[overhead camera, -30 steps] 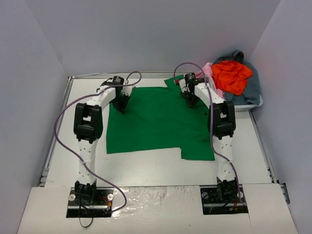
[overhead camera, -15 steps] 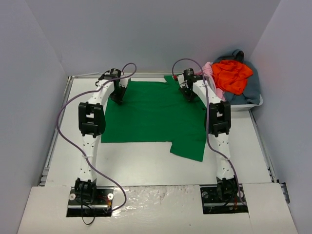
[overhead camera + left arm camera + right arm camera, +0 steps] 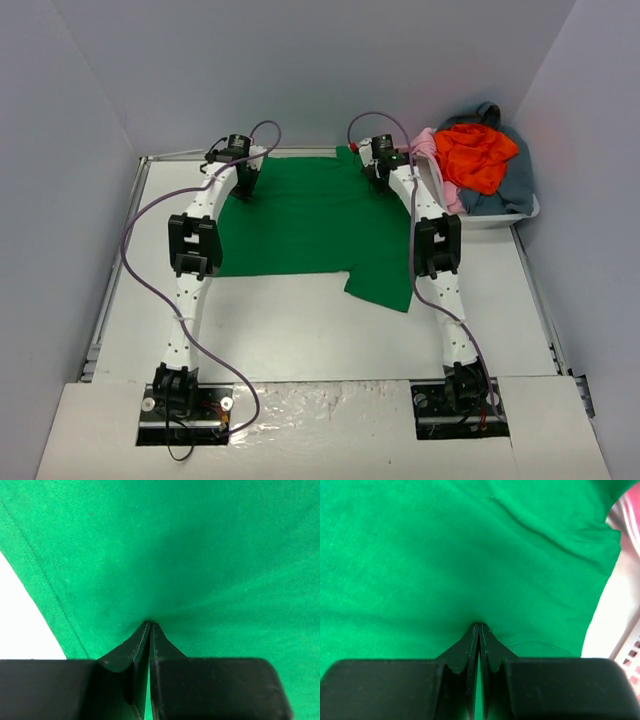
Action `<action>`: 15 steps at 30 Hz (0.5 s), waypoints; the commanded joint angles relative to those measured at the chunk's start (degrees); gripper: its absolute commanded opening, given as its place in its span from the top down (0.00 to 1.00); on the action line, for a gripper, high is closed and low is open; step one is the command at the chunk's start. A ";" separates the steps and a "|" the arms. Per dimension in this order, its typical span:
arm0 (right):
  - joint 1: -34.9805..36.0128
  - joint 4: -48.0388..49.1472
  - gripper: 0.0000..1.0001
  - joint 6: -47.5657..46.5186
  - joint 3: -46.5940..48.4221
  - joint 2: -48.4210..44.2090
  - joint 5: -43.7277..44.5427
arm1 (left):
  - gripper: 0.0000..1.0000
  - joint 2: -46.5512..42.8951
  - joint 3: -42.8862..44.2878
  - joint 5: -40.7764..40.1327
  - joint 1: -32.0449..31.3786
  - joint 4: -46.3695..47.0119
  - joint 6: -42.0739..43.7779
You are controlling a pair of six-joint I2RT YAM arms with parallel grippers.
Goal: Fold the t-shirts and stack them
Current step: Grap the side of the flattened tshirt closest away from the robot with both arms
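Starting at the left: the left arm [image 3: 192, 245] reaches out long from its base at the near edge, a purple cable [image 3: 135, 215] looping beside it, all the way to the far side of the white table [image 3: 300, 345]. At its tip the left gripper [image 3: 245, 187] is down on the far-left part of the green t-shirt [image 3: 310, 220]. From the wrist camera, the two black fingers are pressed tight together and the green cloth puckers right at their tips, so it is a pinch on the fabric. The shirt's stitched hem runs just to the left of the fingers, with bare table beyond it.

The green t-shirt lies spread flat over the far half of the table, between the two arms. Its near edge runs straight from the left, then a flap drops towards the near side at the right. A small bit of green pokes out at the far edge.

The right gripper [image 3: 383, 180] sits on the far-right part of the same shirt. Its fingers are also closed on each other, and green cloth gathers at their point. Creases run across the fabric beyond. The right arm [image 3: 437, 245] stretches back to its base, lying along the shirt's right edge.

Further right, in the far corner, stands the white tub [image 3: 505, 215]. A pink t-shirt [image 3: 432, 150] hangs over its left side, an orange-red t-shirt [image 3: 475, 155] is heaped on top, and a grey-blue t-shirt [image 3: 512, 185] is bundled beneath and behind.
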 commanded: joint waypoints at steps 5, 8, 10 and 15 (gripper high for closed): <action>1.58 1.12 1.00 -2.05 -0.34 4.57 3.24 | 0.98 2.63 6.51 -5.09 -0.10 0.85 0.42; 2.19 1.91 1.00 -3.02 -0.42 4.22 4.30 | 0.98 2.20 5.90 -5.88 -0.63 1.29 0.95; 2.63 2.70 1.00 -3.55 -0.34 3.61 5.79 | 0.98 1.41 4.93 -6.41 -1.15 1.55 1.03; 4.21 5.86 1.00 -3.55 -2.26 -2.71 7.81 | 0.96 -4.74 1.85 -6.58 -1.86 2.87 1.30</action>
